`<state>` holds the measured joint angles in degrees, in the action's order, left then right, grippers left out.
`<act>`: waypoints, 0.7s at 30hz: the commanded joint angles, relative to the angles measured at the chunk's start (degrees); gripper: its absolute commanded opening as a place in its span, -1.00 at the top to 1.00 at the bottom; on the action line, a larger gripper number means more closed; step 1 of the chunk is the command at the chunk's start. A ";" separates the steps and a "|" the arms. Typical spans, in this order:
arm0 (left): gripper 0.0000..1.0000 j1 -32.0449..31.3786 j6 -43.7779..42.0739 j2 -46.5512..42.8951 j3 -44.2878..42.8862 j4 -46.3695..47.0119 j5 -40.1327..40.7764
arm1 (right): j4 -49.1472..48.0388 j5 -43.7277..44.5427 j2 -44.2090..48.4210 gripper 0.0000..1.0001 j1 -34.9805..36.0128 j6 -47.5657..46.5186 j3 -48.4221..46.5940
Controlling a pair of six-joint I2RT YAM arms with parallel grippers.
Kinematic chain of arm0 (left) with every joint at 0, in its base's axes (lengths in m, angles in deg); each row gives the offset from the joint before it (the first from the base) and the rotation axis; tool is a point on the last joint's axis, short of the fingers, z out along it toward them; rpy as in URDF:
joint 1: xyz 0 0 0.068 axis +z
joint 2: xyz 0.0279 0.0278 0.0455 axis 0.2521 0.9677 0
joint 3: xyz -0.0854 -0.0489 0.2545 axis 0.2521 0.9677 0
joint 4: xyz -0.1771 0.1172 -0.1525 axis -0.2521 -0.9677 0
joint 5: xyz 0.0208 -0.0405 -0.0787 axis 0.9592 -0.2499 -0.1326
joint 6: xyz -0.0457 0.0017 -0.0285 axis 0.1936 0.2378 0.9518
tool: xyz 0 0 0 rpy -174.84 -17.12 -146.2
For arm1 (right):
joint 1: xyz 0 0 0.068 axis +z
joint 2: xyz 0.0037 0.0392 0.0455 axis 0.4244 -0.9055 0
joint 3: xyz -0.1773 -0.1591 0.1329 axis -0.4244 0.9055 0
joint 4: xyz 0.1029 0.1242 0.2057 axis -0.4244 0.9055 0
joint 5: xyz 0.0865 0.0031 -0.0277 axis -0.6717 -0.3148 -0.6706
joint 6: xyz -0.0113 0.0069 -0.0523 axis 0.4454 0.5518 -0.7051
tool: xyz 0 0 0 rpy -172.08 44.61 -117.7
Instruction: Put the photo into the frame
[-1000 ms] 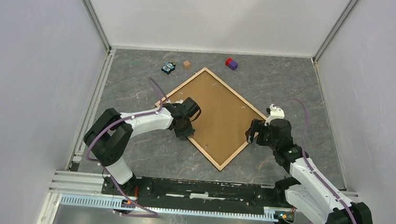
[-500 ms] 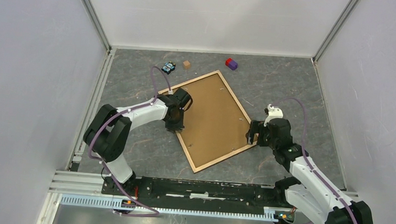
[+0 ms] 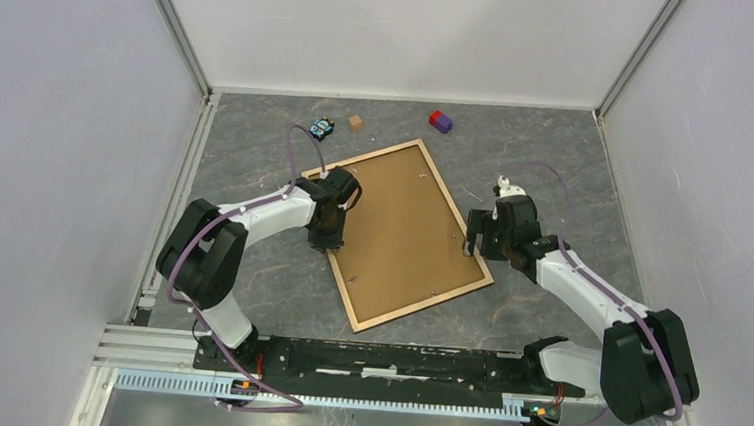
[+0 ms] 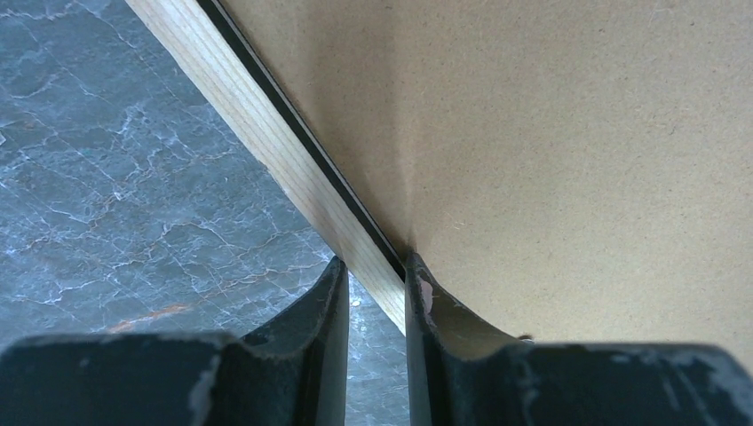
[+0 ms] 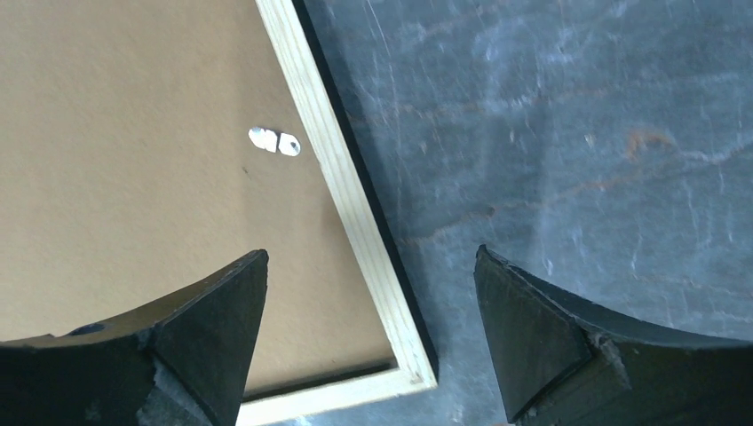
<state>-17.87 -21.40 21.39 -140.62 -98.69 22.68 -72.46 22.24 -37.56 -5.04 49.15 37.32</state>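
Backing board point(image 3: 402, 230) fills the frame point(image 3: 423, 304), centre picture; I see no photo. Left gripper point(image 4: 373, 284) pinches its left rail; right gripper point(image 5: 373, 293) gapes, empty. I judge insertion unconfirmed.

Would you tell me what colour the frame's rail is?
The frame is light wood, clearest in the left wrist view.

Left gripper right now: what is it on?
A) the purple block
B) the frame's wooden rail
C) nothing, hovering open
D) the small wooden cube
B: in the left wrist view the left gripper is pinched across the light wood rail of the frame, with the table on one side and the brown backing board on the other.
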 commanded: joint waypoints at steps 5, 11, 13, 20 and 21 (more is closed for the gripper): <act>0.96 -0.31 -5.55 0.32 5.35 -3.10 -4.55 | -4.40 -4.79 -11.01 -0.74 2.44 -6.25 -10.44; 0.96 -0.30 -5.97 -0.10 5.74 -3.23 -2.92 | -4.23 1.57 -17.12 -0.76 3.58 -15.54 -14.43; 0.95 -0.37 -5.70 -0.18 5.61 -3.20 -3.19 | -4.34 1.18 -18.74 -0.73 3.58 -17.03 -15.55; 0.96 -0.31 -5.98 -0.91 5.62 -3.18 -2.91 | -4.84 -3.18 -21.25 -0.51 3.72 -19.12 -16.09; 0.96 -0.33 -5.96 -0.96 5.53 -3.21 -2.83 | -4.90 -3.07 -21.33 -0.51 3.83 -19.24 -15.97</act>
<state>-17.50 -21.40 19.40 -138.15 -96.20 21.32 -75.22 21.04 -58.59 -1.37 32.78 22.92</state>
